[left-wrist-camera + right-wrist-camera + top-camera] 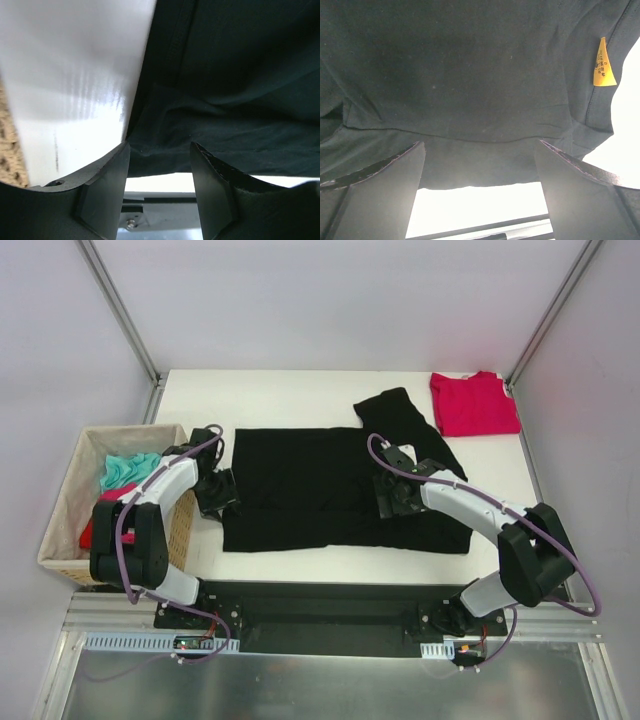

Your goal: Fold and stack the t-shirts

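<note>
One black t-shirt (300,490), long axis left-right

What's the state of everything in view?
black t-shirt: spread on table, one sleeve out
red t-shirt: lying at far right corner
woven basket: holds bunched cloths
left end effector: part-closed at black t-shirt's edge, grip unclear
right end effector: open over black t-shirt

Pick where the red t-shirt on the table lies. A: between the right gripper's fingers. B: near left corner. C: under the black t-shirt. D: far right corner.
D: in the top view the red t-shirt lies at the table's far right corner, beyond the spread black t-shirt.
</note>
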Available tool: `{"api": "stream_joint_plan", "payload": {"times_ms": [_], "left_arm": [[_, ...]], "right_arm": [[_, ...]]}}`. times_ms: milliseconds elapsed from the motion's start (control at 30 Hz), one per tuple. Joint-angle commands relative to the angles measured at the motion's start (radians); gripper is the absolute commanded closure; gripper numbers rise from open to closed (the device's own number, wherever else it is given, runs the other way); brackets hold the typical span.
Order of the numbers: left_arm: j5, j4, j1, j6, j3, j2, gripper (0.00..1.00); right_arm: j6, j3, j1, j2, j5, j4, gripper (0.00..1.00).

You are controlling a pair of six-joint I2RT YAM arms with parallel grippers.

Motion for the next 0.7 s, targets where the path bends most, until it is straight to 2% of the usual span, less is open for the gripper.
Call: {"api": "stream_joint_plan", "payload": {"times_ms": [0,200,667], "left_arm": [[0.124,0.024,0.027,0.025,-0.019,0.039,0.49],[0.147,0.022,0.044,0.033,-0.021,0.056,0.50],[0.138,-0.011,0.093,0.065,-0.036,-0.039,0.49]], "right_arm": [[0.003,-0.009,-0.004,-0.003,0.024,0.001,0.06],[0.002,-0.006,-0.006,0.003,0.020,-0.001,0.06],[0.009,0.014,-0.006,0.036,0.004,0.004,0.06]]}}
